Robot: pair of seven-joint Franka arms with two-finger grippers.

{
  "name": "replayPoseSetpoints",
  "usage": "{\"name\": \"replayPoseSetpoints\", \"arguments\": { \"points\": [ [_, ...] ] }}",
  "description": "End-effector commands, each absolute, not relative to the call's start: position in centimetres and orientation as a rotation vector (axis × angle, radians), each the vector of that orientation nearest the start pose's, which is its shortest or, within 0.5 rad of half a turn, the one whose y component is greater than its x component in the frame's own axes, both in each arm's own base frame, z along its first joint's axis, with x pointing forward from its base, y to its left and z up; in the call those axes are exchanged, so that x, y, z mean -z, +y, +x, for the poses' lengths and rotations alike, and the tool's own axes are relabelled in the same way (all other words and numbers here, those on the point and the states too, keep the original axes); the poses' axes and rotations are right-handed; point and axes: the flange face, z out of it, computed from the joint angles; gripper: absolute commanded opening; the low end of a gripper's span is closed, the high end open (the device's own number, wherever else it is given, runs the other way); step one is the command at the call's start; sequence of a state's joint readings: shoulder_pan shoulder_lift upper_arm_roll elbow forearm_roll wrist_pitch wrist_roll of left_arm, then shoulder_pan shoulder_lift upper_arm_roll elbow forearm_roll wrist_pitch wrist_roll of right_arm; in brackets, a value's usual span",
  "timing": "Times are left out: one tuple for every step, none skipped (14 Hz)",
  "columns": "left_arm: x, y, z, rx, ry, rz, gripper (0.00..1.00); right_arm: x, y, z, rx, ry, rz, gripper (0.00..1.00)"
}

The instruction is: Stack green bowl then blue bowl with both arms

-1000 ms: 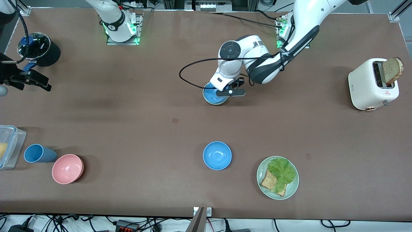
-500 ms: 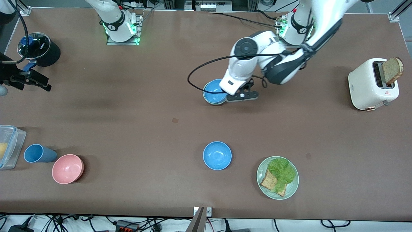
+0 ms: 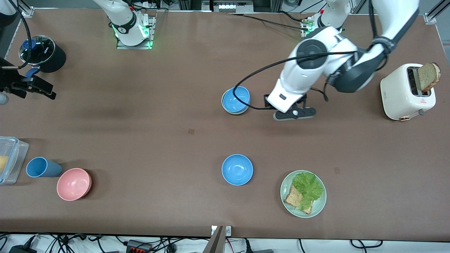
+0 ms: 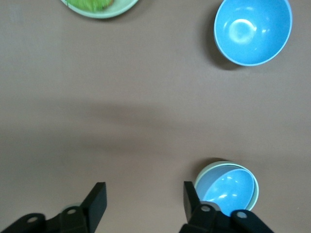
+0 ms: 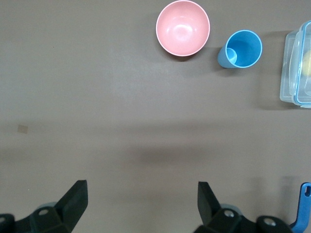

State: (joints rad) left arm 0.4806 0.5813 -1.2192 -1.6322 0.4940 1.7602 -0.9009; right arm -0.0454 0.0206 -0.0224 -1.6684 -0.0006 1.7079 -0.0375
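The green bowl (image 3: 234,113) stands mid-table with a blue bowl (image 3: 236,99) nested in it, slightly tilted. The pair also shows in the left wrist view, green rim (image 4: 209,168) around the blue bowl (image 4: 228,191). A second blue bowl (image 3: 237,169) sits alone nearer the front camera and also shows in the left wrist view (image 4: 253,30). My left gripper (image 3: 294,114) (image 4: 144,194) is open and empty, up over bare table beside the stack toward the left arm's end. My right gripper (image 3: 33,88) (image 5: 142,194) is open and empty, waiting over the right arm's end of the table.
A pale green plate (image 3: 318,207) with lettuce and bread lies beside the lone blue bowl. A white toaster (image 3: 404,93) holding bread stands at the left arm's end. A pink bowl (image 3: 74,183), blue cup (image 3: 41,167), clear container (image 3: 8,160) and black pot (image 3: 44,52) are at the right arm's end.
My left gripper has drawn away from the stacked bowls toward the left arm's end, leaving the blue bowl resting in the green bowl. The right arm has not moved.
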Motion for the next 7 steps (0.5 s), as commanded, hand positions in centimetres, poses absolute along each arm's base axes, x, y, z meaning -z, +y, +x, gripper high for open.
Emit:
{"name": "replayPoseSetpoints", "arguments": {
  "points": [
    [-46.6, -26.5, 57.3, -0.172, 0.073, -3.135, 0.85, -58.1, -3.9, 56.1, 0.04, 0.022, -3.153, 1.0],
    [-47.2, -25.4, 57.8, -0.194, 0.159, -3.125, 0.99, -58.2, -4.1, 56.1, 0.045, 0.029, -3.153, 1.0],
    [-47.7, -24.3, 58.3, -0.195, 0.21, -3.121, 1.0, -58.2, -4.1, 56.1, 0.043, 0.03, -3.152, 1.0],
    [-48.3, -23.1, 59.0, -0.182, 0.237, -3.128, 1.0, -58.3, -4.1, 56.1, 0.047, 0.03, -3.152, 1.0],
    [-49.0, -21.5, 59.8, -0.168, 0.235, -3.137, 1.0, -58.2, -4.1, 56.1, 0.045, 0.032, -3.152, 1.0],
    [-49.3, -19.9, 60.4, -0.161, 0.228, -3.14, 1.0, -58.2, -4.1, 56.1, 0.045, 0.032, -3.152, 1.0],
    [-49.8, -17.6, 61.1, -0.161, 0.212, -3.142, 1.0, -58.3, -4.1, 56.1, 0.05, 0.03, -3.152, 1.0]
  ]
}}
